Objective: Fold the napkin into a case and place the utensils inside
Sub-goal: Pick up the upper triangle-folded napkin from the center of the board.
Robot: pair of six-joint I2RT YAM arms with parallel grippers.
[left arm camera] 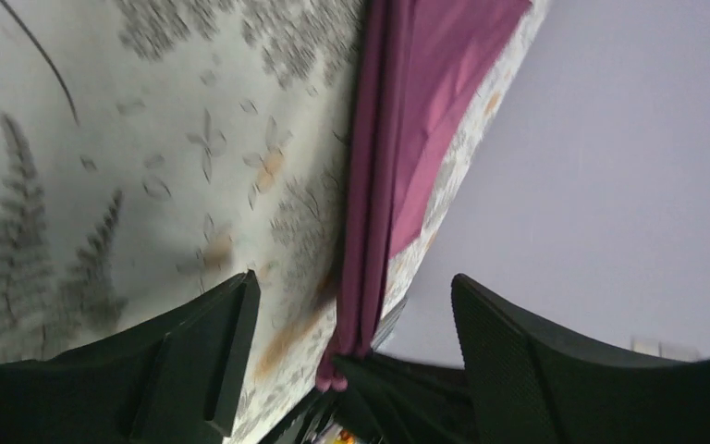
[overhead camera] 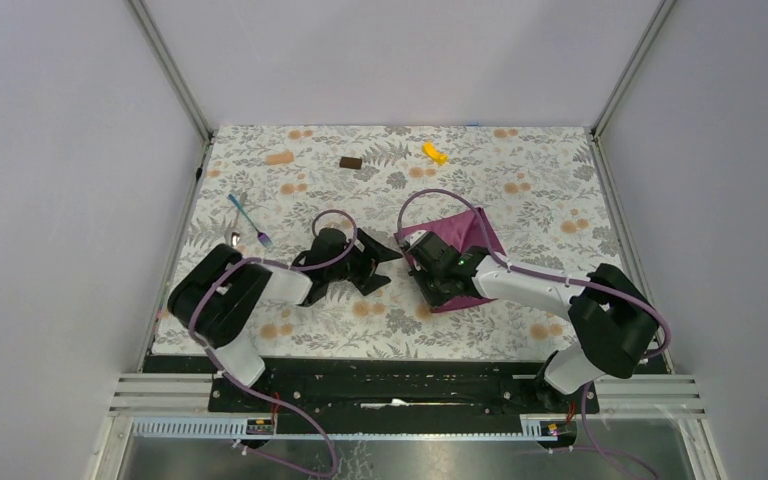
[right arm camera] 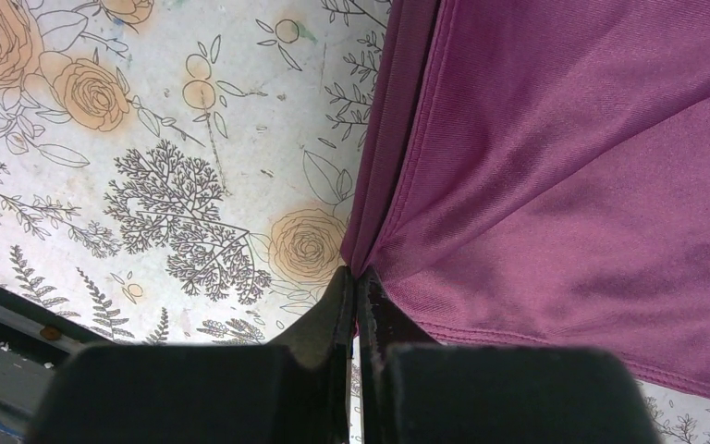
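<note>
R gripper (right arm camera: 356, 301) clamped on napkin (right arm camera: 564, 185) edge, napkin lying right of centre; L gripper (left arm camera: 351, 289) jaws wide, nothing held, just beside napkin; risk: thin pinch lost if tugged, fold undone, napkin unsupported by L gripper; utensils (overhead camera: 249, 224) well apart, far L; fold shape masked by R gripper in top view; L wrist view blurred.

Lab test booth: plain grey walls (overhead camera: 50, 150), aluminium frame (overhead camera: 172, 72).
</note>
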